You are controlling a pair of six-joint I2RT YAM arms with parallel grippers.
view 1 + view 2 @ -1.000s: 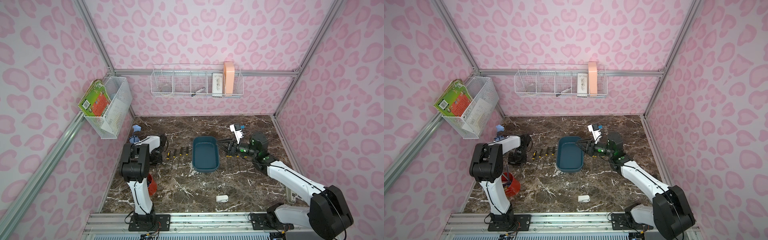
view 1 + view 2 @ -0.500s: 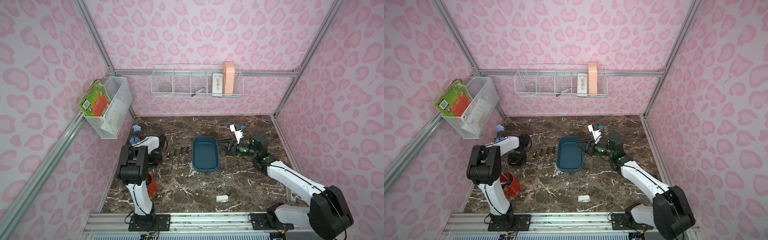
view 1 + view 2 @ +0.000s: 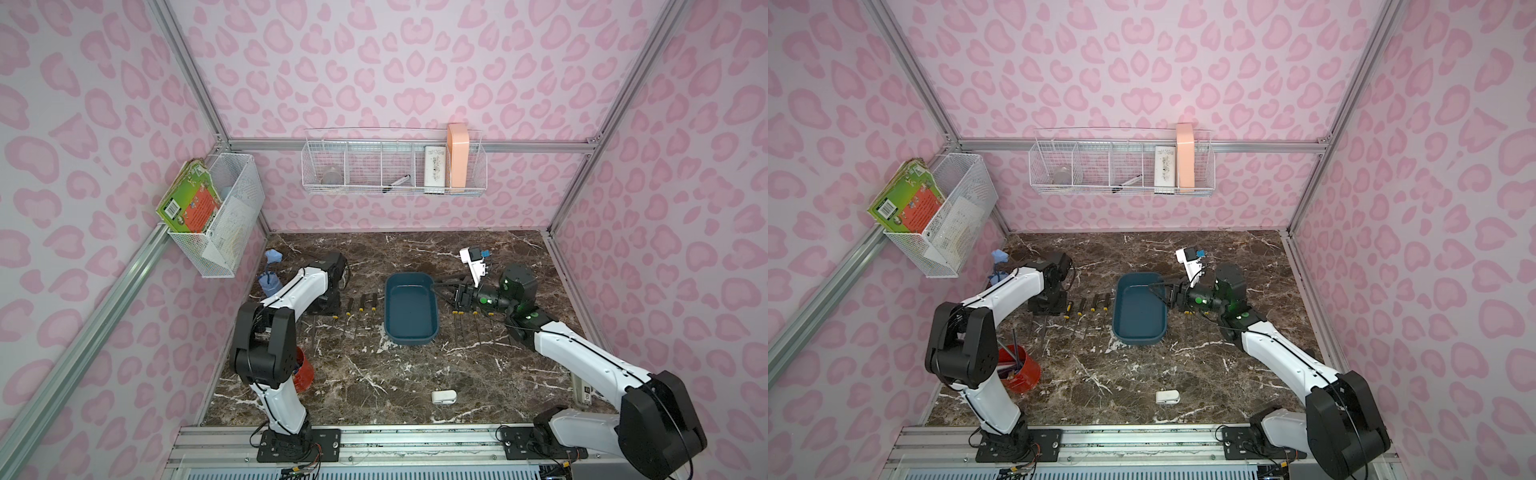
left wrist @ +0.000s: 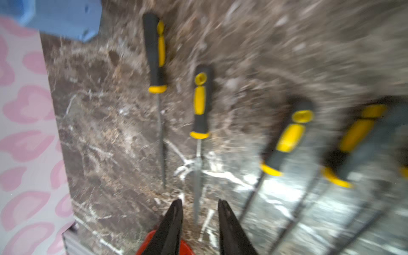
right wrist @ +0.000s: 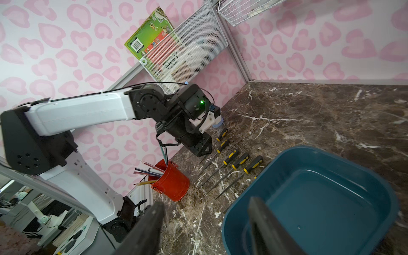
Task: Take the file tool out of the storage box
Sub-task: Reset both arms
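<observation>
The storage box (image 3: 410,309) (image 3: 1139,309) is a teal tub mid-table; in the right wrist view the storage box (image 5: 320,198) shows only its bare floor. Several file tools (image 3: 360,309) with black-and-yellow handles lie in a row left of it, and more file tools (image 3: 473,318) lie right of it. My left gripper (image 4: 199,204) hovers open over the left row, above the thin shaft of one file (image 4: 200,103) that rests on the table. My right gripper (image 5: 205,205) (image 3: 441,289) is open wide, holds nothing and hovers high over the box's right rim.
A red cup (image 3: 305,372) (image 5: 172,183) with pencils stands by the left arm's base. A small white object (image 3: 443,397) lies front centre. White wire baskets (image 3: 216,216) (image 3: 392,168) hang on the left and back walls. A blue object (image 3: 270,270) sits far left.
My left jaws have parted from shut, and a file lies on the table under them. My right jaws have spread much wider. The left elbow has shifted slightly.
</observation>
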